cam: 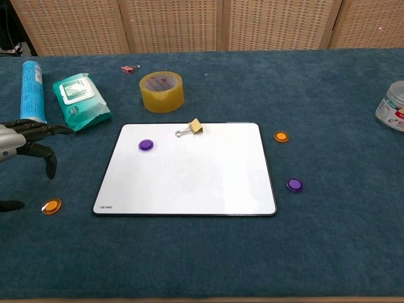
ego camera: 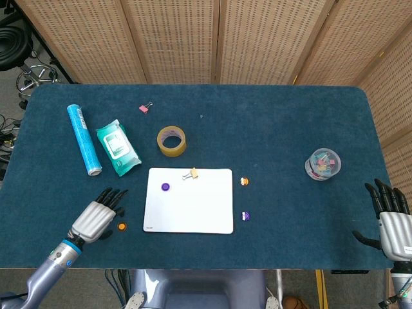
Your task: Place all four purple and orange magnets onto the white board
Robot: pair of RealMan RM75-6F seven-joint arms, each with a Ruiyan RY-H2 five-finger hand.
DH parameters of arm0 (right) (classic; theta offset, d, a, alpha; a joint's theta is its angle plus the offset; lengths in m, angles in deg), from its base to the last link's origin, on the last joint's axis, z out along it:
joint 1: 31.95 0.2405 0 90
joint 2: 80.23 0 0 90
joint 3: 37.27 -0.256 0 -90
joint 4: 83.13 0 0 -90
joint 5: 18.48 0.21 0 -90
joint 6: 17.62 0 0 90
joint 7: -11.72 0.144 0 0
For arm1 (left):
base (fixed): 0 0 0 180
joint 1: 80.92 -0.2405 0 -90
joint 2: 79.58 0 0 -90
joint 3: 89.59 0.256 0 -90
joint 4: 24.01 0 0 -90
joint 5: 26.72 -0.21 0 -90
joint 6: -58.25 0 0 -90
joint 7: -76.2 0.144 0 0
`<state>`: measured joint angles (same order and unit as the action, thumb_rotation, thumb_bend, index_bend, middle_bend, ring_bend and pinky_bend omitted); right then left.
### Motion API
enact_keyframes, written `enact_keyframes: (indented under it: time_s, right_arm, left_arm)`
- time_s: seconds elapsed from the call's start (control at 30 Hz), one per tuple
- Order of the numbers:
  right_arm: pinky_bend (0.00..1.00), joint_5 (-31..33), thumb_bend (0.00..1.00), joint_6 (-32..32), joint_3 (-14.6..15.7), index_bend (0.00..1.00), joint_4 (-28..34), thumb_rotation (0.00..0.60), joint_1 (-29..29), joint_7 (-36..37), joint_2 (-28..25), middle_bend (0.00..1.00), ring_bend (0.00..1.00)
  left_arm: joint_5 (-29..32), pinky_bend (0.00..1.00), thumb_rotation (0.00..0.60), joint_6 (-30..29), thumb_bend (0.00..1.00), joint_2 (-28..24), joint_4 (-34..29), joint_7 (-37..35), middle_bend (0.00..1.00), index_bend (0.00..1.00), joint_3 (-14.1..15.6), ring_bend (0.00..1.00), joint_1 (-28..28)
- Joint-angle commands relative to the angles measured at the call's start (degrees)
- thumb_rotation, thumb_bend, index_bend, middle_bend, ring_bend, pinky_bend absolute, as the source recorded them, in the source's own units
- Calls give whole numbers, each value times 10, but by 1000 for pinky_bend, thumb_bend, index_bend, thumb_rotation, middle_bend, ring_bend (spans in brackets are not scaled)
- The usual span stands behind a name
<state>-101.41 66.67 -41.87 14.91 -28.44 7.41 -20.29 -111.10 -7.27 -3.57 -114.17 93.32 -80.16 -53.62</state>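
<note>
The white board (ego camera: 193, 212) (cam: 189, 180) lies flat near the table's front. One purple magnet (ego camera: 165, 187) (cam: 146, 144) sits on its upper left part. An orange magnet (ego camera: 121, 226) (cam: 51, 206) lies on the cloth left of the board. Another orange magnet (ego camera: 244, 181) (cam: 281, 136) and a second purple magnet (ego camera: 245, 215) (cam: 293, 185) lie on the cloth right of the board. My left hand (ego camera: 96, 216) (cam: 25, 142) hovers open left of the board, close to the left orange magnet, holding nothing. My right hand (ego camera: 389, 215) is open at the far right edge, empty.
A binder clip (ego camera: 191, 173) (cam: 191, 128) rests on the board's top edge. A tape roll (ego camera: 171, 141) (cam: 162, 91), wipes pack (ego camera: 118, 147) (cam: 80, 93), blue tube (ego camera: 84, 139) (cam: 31, 89) and pink clip (ego camera: 145, 108) lie behind. A clip jar (ego camera: 322, 163) (cam: 394, 106) stands at the right.
</note>
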Motion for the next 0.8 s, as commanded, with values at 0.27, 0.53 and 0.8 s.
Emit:
enact_keyframes:
  time_s: [0.27, 0.53, 0.8]
  right_arm:
    - [0, 1, 0, -2, 1, 0, 0, 600, 0, 0, 0, 0, 0]
    - [0, 4, 0, -5, 0, 0, -1, 600, 2, -1, 0, 0, 0]
    - [0, 4, 0, -4, 0, 0, -2, 600, 1, 0, 0, 0, 0]
  left_arm:
    - [-11, 0, 600, 0, 225, 34, 70, -42, 0, 454, -6, 0, -25]
    - [-25, 0, 600, 11, 226, 54, 95, -61, 0, 455, -14, 0, -24]
    - [-28, 0, 600, 21, 227, 62, 94, -58, 0, 455, -20, 0, -23]
